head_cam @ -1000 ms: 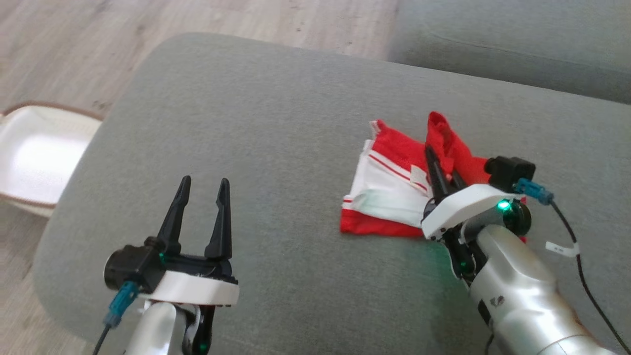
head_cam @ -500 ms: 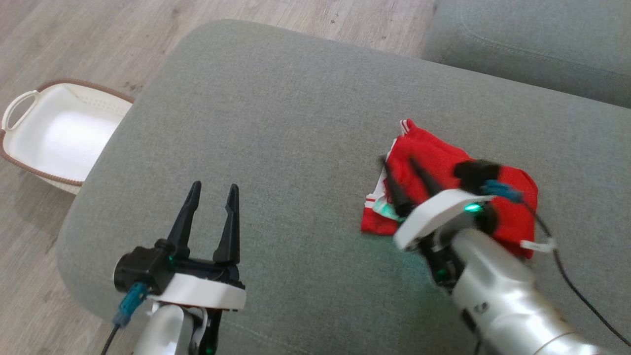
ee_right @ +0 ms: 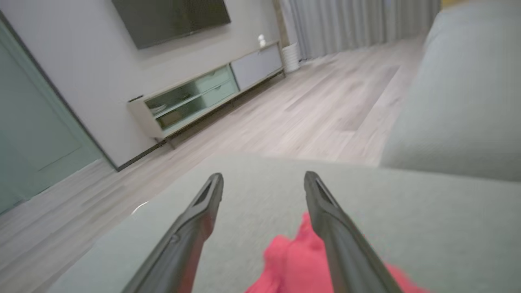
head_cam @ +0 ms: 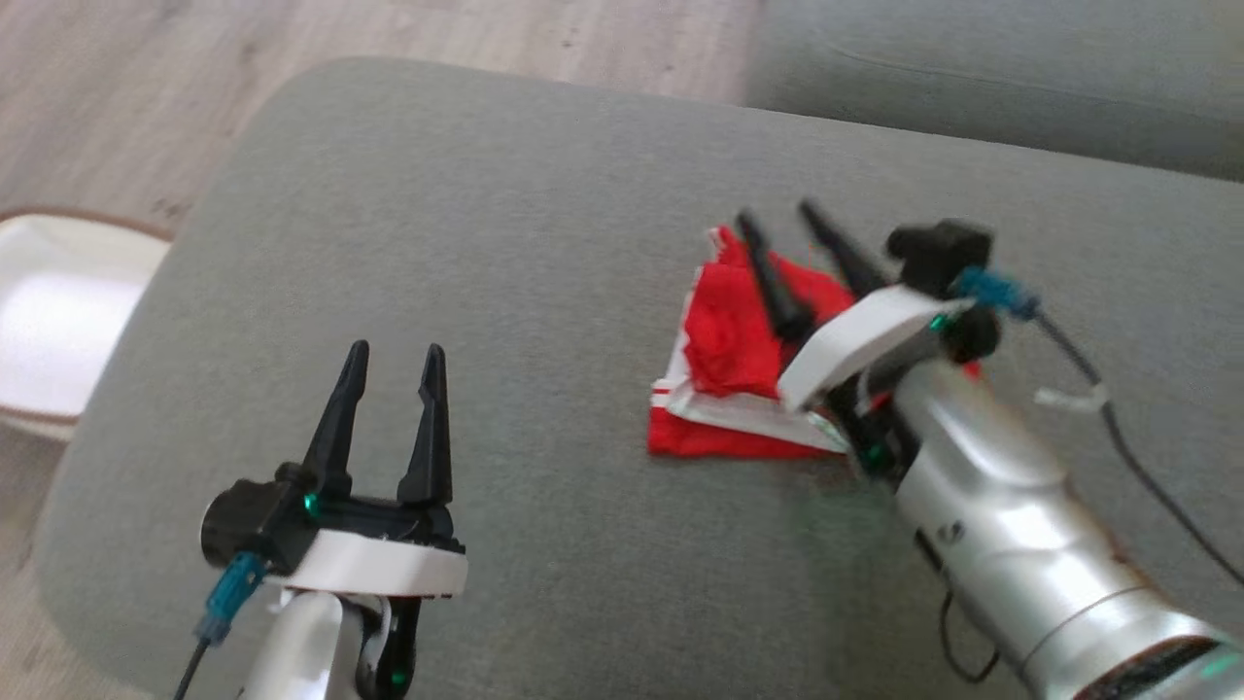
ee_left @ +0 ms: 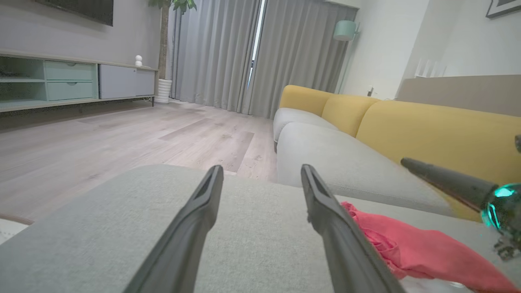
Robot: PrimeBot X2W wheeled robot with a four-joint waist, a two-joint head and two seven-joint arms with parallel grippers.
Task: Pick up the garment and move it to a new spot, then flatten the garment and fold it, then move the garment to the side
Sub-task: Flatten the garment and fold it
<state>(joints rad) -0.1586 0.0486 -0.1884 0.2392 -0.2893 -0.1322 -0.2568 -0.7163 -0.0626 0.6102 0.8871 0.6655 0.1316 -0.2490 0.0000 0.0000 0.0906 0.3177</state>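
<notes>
Grey cushion (head_cam: 486, 224) spreads across your head view; its rounded left edge drops to wooden floor (head_cam: 117, 87), where a white basket (head_cam: 58, 331) sits. Bare fabric lies wide around both arms. Right of centre the garment (head_cam: 724, 360), red and white, lies bunched. Your right gripper (head_cam: 775, 212) hangs over it, fingers spread, holding nothing, tips past its far edge. Your left gripper (head_cam: 397, 350) hovers well apart to the left, likewise spread and empty. A mark (head_cam: 957, 532) on the right forearm (head_cam: 1011, 564) is too small to read.

Left wrist view: the garment lies just right of the spread fingers, open floor beyond the cushion's edge.

Right wrist view: the garment lies below, between the parted fingers.
</notes>
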